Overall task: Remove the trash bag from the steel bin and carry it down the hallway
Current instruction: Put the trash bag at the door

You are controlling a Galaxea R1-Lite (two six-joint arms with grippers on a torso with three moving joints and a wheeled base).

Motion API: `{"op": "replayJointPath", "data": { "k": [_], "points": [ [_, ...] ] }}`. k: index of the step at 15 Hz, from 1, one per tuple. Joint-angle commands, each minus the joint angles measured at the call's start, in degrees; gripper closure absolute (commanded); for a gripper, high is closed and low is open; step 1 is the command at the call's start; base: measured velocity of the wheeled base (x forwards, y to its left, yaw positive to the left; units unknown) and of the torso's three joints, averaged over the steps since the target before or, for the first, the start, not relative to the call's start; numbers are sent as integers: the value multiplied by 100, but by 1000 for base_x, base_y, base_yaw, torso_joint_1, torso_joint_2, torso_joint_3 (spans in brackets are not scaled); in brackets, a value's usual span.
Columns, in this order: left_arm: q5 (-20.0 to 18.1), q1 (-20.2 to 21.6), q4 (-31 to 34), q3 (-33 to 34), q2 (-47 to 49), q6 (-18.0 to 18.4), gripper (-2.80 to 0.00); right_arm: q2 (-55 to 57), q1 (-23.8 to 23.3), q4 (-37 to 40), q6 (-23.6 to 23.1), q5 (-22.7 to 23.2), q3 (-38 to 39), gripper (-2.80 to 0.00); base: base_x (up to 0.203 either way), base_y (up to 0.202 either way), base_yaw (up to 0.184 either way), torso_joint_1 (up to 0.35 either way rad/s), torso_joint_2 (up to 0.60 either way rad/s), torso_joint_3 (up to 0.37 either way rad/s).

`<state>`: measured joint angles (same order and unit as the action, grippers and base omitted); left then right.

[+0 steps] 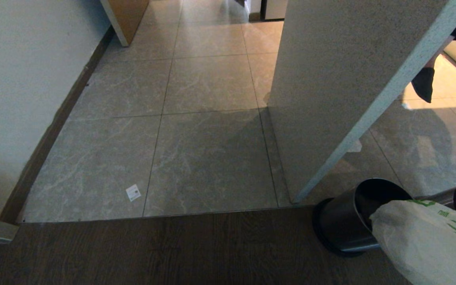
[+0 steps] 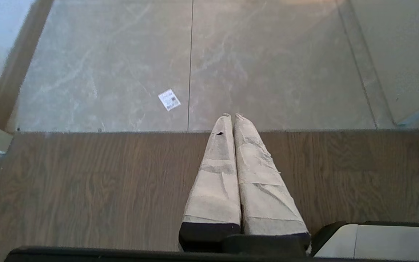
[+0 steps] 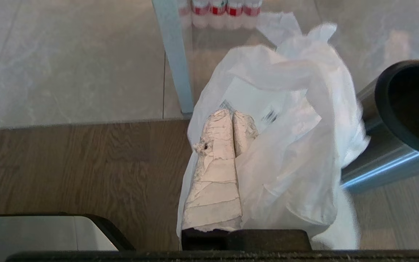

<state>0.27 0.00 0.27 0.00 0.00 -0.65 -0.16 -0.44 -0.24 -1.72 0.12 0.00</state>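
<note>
Fingers (image 3: 227,138) of the right gripper (image 3: 233,115) clench one trash bag (image 3: 296,163) beside one steel bin (image 3: 395,127).

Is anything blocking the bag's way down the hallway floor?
Nothing big. The trash bag hangs from the right pincer; the tiled hallway ahead looks open, with only a small paper label lying flat on it.

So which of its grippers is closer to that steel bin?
Right. The right gripper, shut on the trash bag, is beside the steel bin; the left gripper hangs shut over wood floor, farther off.
</note>
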Motion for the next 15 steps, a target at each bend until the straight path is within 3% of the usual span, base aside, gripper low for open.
{"op": "replayJointPath", "data": {
  "k": [1,15],
  "points": [
    [0,0,0,0,0,-5,0,16,0,-2,-4,6,0,0,0,0,0,2,0,195],
    [4,0,0,9,2,-5,0,16,0,-2,-2,6,0,0,0,0,0,1,1,205]
  ]
}}
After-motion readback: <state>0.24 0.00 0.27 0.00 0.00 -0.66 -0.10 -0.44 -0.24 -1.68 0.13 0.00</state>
